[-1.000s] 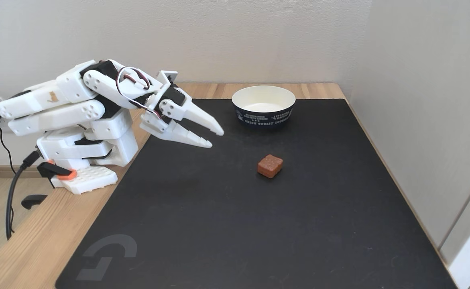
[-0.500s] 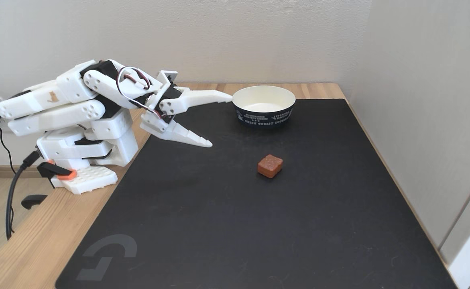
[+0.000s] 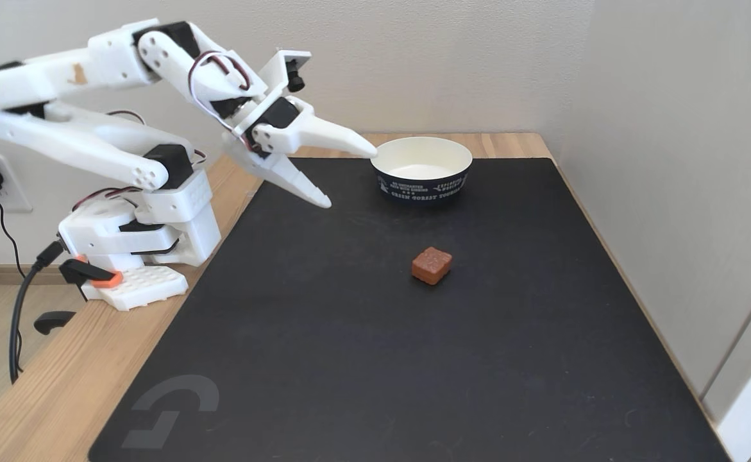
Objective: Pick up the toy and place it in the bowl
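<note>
Fixed view: toy (image 3: 431, 265), a reddish-brown block with a grooved top, sits on the black mat (image 3: 362, 333) near its middle, nothing touching it. Bowl (image 3: 421, 169) stands behind it near the mat's far edge, white inside, navy outside with white lettering, apart from the toy. Tool (image 3: 351, 179) hangs above the mat left of the bowl, jaws spread wide, holding nothing; upper fingertip looks level with the bowl rim. White arm base (image 3: 138, 256) is clamped at the wooden table (image 3: 48, 385) on the left.

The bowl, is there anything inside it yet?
The bowl shows bare white inside. Its near wall hides part of the floor. The toy lies on the black mat, apart from it.
</note>
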Controlling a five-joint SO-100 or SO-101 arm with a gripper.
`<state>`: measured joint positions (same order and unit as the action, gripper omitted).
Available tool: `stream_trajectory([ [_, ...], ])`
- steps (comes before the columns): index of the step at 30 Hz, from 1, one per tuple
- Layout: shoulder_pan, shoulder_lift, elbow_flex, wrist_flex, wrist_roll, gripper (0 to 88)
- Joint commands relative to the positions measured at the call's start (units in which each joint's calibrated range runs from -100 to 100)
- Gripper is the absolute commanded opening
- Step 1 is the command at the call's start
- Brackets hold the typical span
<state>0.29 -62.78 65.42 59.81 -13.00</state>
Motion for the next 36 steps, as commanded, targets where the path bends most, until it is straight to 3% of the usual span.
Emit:
stream_trajectory([
  [1, -0.4, 25.2, -20.0, 0.6, -3.2, 45.5],
  [9, -4.4, 60.0, -55.5, 14.8, -7.6, 45.0],
  [18, -4.3, 82.2, -78.5, 17.5, -8.3, 44.9],
  [36, -2.9, 96.6, -81.6, 10.4, -8.3, 44.6],
])
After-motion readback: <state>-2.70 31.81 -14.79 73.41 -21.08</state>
